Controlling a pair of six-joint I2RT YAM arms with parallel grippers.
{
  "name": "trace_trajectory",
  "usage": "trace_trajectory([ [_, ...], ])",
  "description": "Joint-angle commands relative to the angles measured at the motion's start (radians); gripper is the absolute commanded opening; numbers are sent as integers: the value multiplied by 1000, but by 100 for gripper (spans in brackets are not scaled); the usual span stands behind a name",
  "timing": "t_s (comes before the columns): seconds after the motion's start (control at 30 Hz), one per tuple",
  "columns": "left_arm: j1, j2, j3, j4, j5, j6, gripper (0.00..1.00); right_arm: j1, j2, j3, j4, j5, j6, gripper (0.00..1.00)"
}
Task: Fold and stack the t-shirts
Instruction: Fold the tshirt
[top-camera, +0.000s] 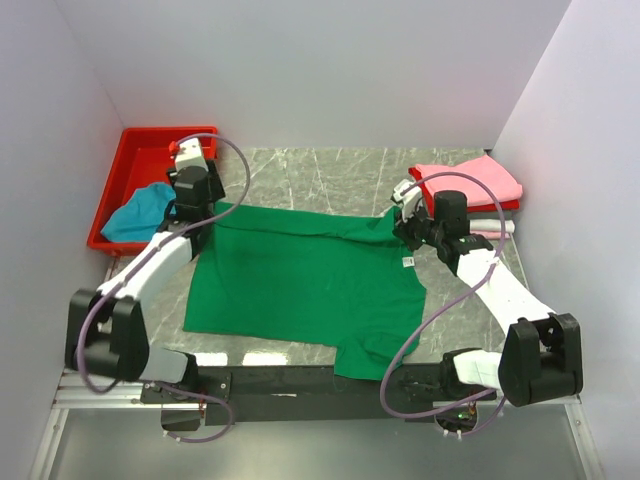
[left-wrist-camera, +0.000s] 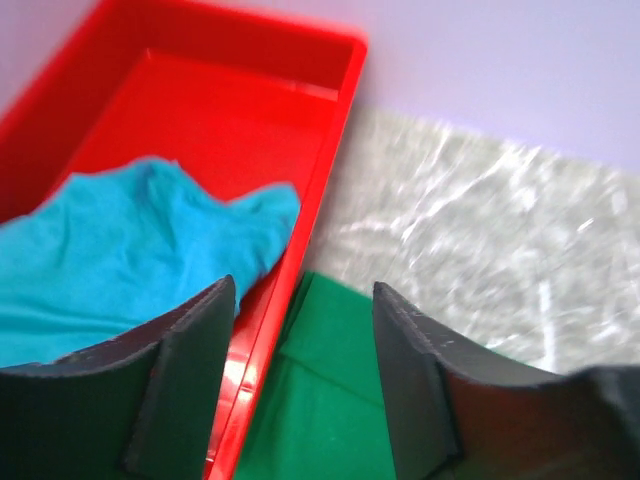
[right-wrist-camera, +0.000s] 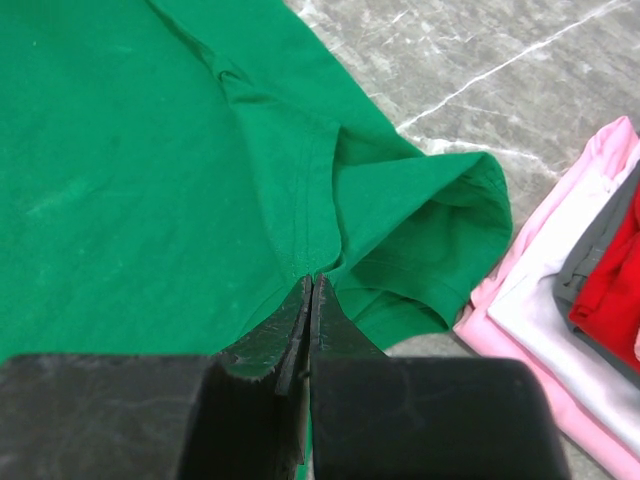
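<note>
The bright green t-shirt (top-camera: 300, 285) lies spread flat across the middle of the table, a small white label (top-camera: 408, 262) near its right edge. My left gripper (top-camera: 195, 207) hangs open over the shirt's far left corner (left-wrist-camera: 330, 400), right beside the tray wall, with nothing between its fingers. My right gripper (right-wrist-camera: 312, 278) is shut on a pucker of green cloth (right-wrist-camera: 150, 170) at the shirt's far right sleeve. A folded stack at the back right has a pink shirt (top-camera: 465, 180) on top, with red (right-wrist-camera: 615, 270) and whitish (right-wrist-camera: 560, 300) ones in it. A teal-blue shirt (left-wrist-camera: 130, 250) lies crumpled in the tray.
The red plastic tray (top-camera: 140, 165) stands at the back left, its long wall (left-wrist-camera: 300, 230) touching the green shirt's corner. Grey walls close in the left, back and right sides. Marbled tabletop (top-camera: 320, 175) shows behind the green shirt.
</note>
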Motion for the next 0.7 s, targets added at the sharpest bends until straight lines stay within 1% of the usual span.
trace_trajectory([
  [0.0,-3,-117,-4,15,21,-18,63,9,4,-2,-10,-20,-27,0],
  [0.1,0,-206,-17,18,33,-12,68,18,2,-4,-30,-33,-50,0],
  [0.2,11,-288,-34,-9,96,-1,71,28,-9,-12,-53,-37,-79,0],
  [0.5,16,-482,-138,-118,260,25,69,89,-33,-42,-98,-17,-130,0],
  [0.67,14,-580,-178,-192,321,44,70,132,-51,-62,-104,17,-130,0],
])
